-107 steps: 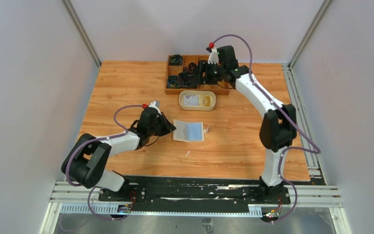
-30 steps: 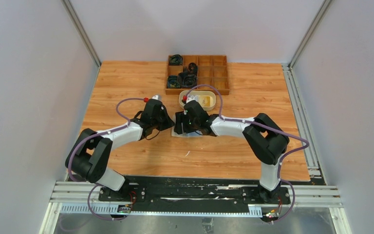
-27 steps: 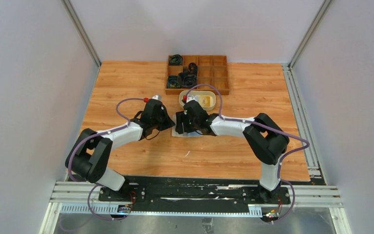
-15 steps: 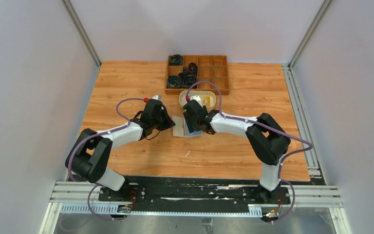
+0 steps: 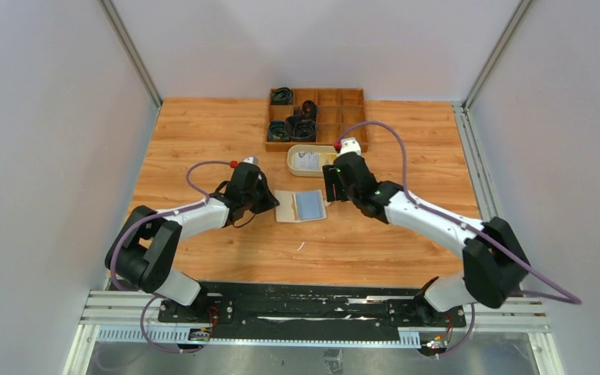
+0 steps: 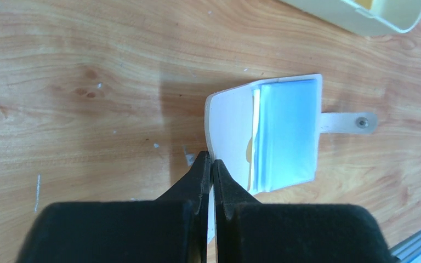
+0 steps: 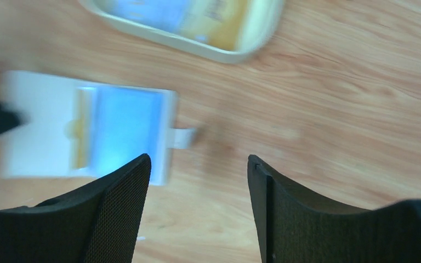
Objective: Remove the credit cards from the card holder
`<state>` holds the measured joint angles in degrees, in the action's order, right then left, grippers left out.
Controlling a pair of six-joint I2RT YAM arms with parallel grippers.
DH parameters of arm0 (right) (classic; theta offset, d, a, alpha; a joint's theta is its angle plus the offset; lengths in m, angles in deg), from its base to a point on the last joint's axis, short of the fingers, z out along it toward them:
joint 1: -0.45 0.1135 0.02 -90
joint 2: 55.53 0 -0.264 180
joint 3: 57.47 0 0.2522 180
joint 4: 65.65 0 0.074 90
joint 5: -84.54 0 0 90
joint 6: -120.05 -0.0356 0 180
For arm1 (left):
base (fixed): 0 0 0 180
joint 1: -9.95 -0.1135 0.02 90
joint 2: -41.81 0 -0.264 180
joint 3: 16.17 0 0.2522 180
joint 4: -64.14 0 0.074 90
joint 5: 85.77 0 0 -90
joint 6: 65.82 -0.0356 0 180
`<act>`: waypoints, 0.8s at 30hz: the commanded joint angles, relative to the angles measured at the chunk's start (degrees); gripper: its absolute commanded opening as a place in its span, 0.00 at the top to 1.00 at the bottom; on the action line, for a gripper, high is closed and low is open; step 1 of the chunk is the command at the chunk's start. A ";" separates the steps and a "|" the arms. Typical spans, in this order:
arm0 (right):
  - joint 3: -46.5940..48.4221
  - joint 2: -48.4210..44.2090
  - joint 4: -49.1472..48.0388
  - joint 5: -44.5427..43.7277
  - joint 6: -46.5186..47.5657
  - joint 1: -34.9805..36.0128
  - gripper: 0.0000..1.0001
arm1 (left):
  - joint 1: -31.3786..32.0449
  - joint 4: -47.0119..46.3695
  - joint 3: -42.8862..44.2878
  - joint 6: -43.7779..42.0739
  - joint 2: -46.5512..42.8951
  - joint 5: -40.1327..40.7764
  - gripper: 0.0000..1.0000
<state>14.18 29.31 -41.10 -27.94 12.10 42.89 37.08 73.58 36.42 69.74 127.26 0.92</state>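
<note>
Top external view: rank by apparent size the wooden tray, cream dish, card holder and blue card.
1. wooden tray
2. card holder and cream dish: look alike; the dish is partly hidden by the right gripper
3. blue card

- Left arm (image 5: 191, 217): elbow folded, forearm reaching low towards centre.
- Left gripper (image 6: 209, 162): jaws closed to a thin slit, tips pinching the edge of the card holder (image 6: 227, 137).
- Right arm (image 5: 430, 223): stretched forward and leftward.
- Right gripper (image 7: 197, 164): jaws wide apart, pointing down.

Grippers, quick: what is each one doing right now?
Left gripper: closed, pinching the card holder by its edge.
Right gripper: open, holding nothing.
</note>
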 commanded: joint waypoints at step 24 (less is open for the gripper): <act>-1.97 20.42 -30.76 53.82 -21.86 -3.30 0.38 | 0.29 0.78 -7.29 0.32 7.99 7.77 1.00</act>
<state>13.17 49.05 -70.24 26.27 -7.90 40.53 37.15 67.29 32.44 71.35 131.28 4.16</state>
